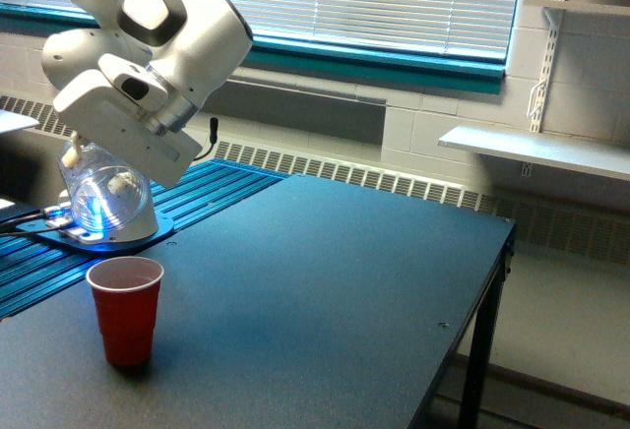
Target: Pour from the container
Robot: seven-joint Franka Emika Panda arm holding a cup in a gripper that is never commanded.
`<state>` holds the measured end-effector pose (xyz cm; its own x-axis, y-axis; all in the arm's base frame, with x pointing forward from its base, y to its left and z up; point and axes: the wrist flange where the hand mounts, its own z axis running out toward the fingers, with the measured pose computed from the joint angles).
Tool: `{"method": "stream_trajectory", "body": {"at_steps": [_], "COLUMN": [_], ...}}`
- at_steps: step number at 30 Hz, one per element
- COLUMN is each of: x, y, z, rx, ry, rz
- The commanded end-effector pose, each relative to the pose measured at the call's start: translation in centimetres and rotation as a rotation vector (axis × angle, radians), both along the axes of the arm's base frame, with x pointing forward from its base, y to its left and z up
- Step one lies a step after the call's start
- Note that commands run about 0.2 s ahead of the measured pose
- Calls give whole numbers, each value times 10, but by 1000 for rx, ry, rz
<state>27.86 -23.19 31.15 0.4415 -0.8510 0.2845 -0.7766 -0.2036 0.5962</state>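
Note:
The clear rounded jar (103,198) hangs tilted at the exterior view's left, above and slightly behind the red cup (125,309). No brown pieces show inside the jar now; it looks see-through with blue light behind it. My gripper (98,178) is shut on the jar, its fingers mostly hidden under the white hand. The red cup stands upright on the dark table (325,291), mouth open below the jar. What lies inside the cup is hidden by its rim.
A round arm base with blue glow (103,237) sits on a blue ribbed mat (212,188) behind the cup. The table's right edge (497,272) drops to the floor. A white shelf (536,149) and a radiator line the far wall.

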Motion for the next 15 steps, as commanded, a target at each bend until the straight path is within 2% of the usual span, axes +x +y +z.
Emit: {"method": "stream_trajectory", "body": {"at_steps": [1, 4, 12, 15], "x": [3, 3, 2, 1], "y": [2, 1, -1, 0], "z": [1, 2, 9, 9], "rx": [23, 31, 55, 55], "ry": [6, -6, -83, -88], "rz": [19, 21, 20, 16]}}
